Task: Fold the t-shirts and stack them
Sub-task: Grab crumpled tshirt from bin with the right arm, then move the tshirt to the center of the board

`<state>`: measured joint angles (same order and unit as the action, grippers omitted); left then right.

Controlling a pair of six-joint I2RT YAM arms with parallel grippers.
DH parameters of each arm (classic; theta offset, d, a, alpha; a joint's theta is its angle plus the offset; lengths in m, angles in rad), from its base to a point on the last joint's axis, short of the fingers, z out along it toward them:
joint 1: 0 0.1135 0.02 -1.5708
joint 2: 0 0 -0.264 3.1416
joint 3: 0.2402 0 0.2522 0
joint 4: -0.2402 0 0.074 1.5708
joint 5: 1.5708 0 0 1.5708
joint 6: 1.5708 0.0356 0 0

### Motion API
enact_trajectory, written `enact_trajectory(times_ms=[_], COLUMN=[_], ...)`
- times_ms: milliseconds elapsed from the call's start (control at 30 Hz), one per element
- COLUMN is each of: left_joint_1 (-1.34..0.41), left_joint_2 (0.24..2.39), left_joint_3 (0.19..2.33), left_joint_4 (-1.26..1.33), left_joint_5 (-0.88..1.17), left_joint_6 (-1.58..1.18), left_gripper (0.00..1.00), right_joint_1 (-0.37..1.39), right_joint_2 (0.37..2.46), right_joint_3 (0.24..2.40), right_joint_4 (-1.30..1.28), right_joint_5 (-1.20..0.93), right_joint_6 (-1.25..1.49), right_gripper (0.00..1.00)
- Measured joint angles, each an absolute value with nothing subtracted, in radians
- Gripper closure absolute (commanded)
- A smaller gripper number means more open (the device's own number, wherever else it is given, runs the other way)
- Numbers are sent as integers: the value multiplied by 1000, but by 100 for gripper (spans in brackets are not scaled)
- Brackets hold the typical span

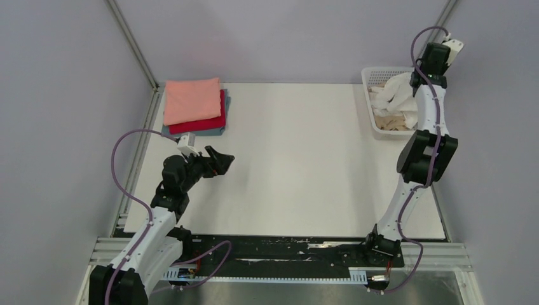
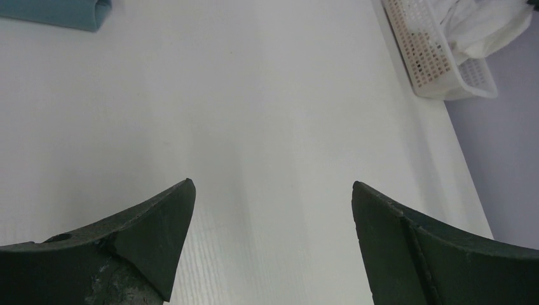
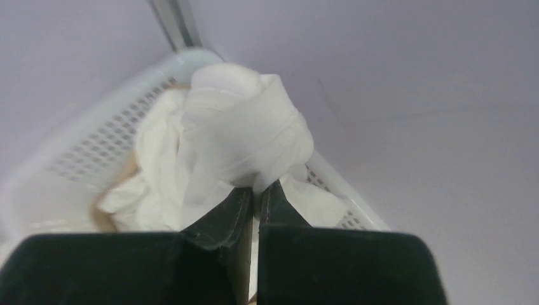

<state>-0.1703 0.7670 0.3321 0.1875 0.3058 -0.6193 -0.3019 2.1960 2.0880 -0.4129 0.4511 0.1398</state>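
Right gripper point(image 3: 257, 190) fingers fill the bottom of its wrist view, pressed together on a bunched fold of the white t-shirt point(image 3: 245, 136). The cloth swells out just past the fingertips, and the rest of it trails down into the basket point(image 3: 95, 149) beyond and below the gripper. A tan-beige shirt point(image 1: 391, 122) lies under the white one in the same basket, at the end nearer that arm's base. The basket sits at the far right edge of the table point(image 2: 254, 95).

Well apart from all this, the left gripper point(image 2: 272, 184) hangs above bare table with its jaws spread wide and nothing between them. Ahead of it and to its left sits the folded stack: the salmon-pink shirt point(image 1: 191, 100) on top, the red shirt point(image 1: 203, 122) under it, and the grey-blue shirt point(image 2: 63, 13) at the bottom, touching the table. From this gripper the basket lies far ahead and to the right.
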Motion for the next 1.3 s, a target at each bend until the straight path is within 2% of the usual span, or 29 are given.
enact_trajectory(times_ms=[100, 267, 367, 600, 700, 933, 1100, 1233, 1300], left_joint_1=[-170, -170, -170, -170, -170, -170, -170, -170, -170], left_joint_2=[770, 780, 781, 781, 781, 768, 703, 588, 525], left_joint_3=[332, 332, 332, 332, 332, 335, 345, 362, 371], left_joint_4=[187, 187, 187, 187, 187, 136, -2, -141, -198], left_joint_5=[309, 316, 321, 328, 332, 325, 255, 155, 110], left_joint_6=[-623, -625, -625, -628, -638, -676, -714, -778, -805], left_gripper=[0, 0, 0, 0, 0, 0, 0, 0, 0], right_joint_1=[-292, -280, -282, -246, -178, 147, 403, 453, 450], right_joint_2=[2035, 1691, 1563, 1516, 1519, 1409, 1378, 1284, 1215], right_joint_3=[2065, 1946, 1944, 2018, 1985, 1726, 1697, 1573, 1460], right_joint_4=[-375, -137, -8, 143, 126, 6, -49, -36, -27], right_joint_5=[394, 235, 87, -392, -504, -516, -506, -439, -360], right_joint_6=[158, 219, 273, 511, 587, 579, 528, 523, 519], right_gripper=[99, 97, 96, 100, 100, 100, 99, 93, 86])
